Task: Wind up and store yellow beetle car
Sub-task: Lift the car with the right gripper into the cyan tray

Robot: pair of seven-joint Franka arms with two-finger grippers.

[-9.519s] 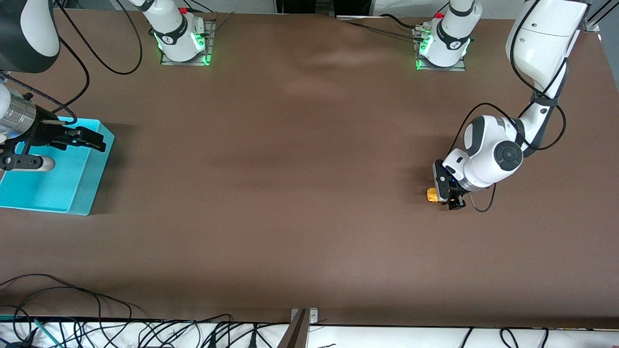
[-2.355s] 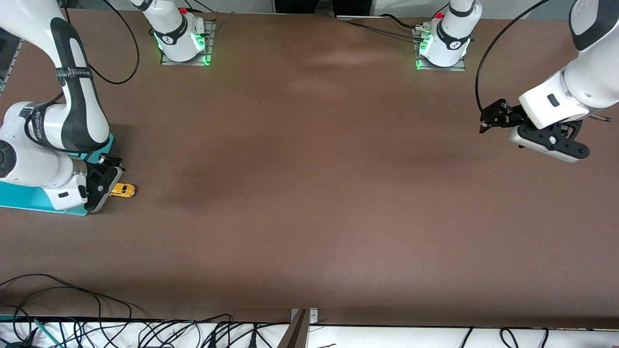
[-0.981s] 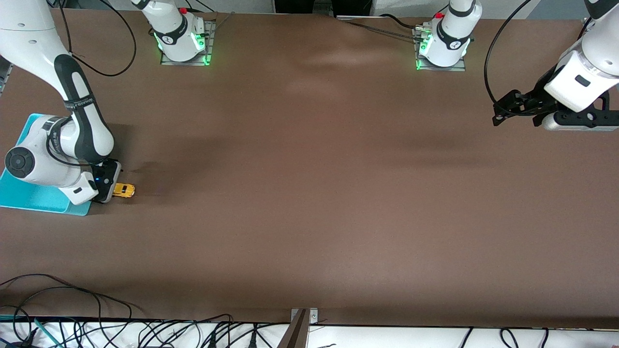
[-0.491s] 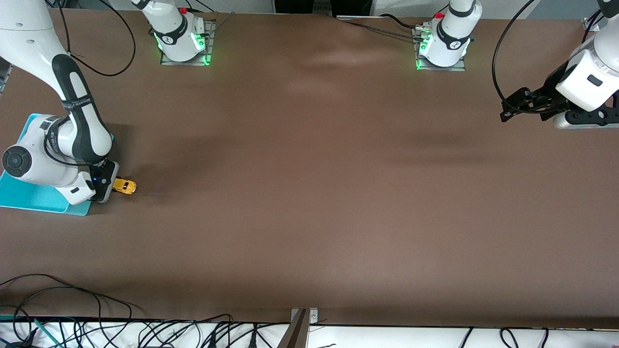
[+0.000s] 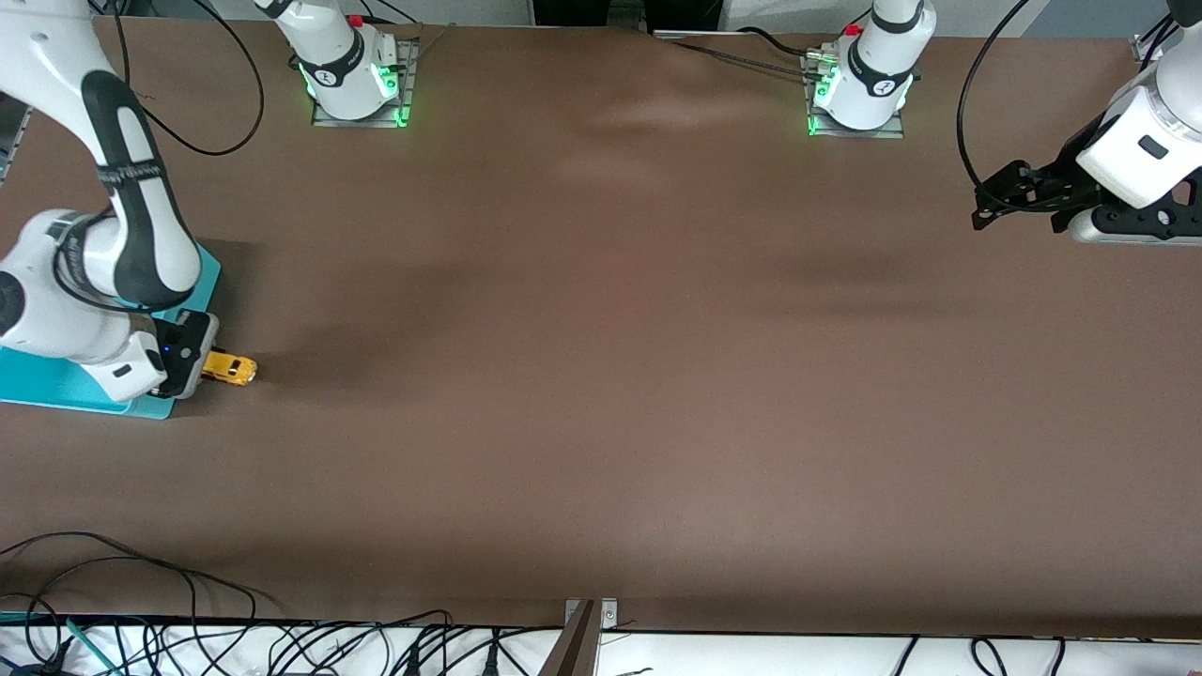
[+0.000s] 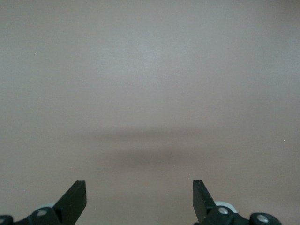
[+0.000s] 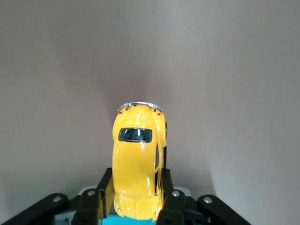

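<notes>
The yellow beetle car (image 5: pixel 231 369) is clamped by its sides between the fingers of my right gripper (image 5: pixel 208 366), which is shut on it just beside the teal bin (image 5: pixel 56 387) at the right arm's end of the table. In the right wrist view the car (image 7: pixel 137 159) sticks out from the gripper (image 7: pixel 136 196) with its dark rear window showing, and a strip of the teal bin (image 7: pixel 129 220) shows under its held end. My left gripper (image 5: pixel 982 208) waits open over bare table at the left arm's end; its wrist view shows the gripper (image 6: pixel 139 201) holding nothing.
The brown table mat (image 5: pixel 601 376) is bare between the arms. Both arm bases (image 5: pixel 352 75) stand along the edge farthest from the camera. Loose cables (image 5: pixel 188 638) lie past the table's nearest edge.
My right gripper has shut on the car and shifted it slightly toward the teal bin. The left arm has drawn a little farther toward its end of the table.
</notes>
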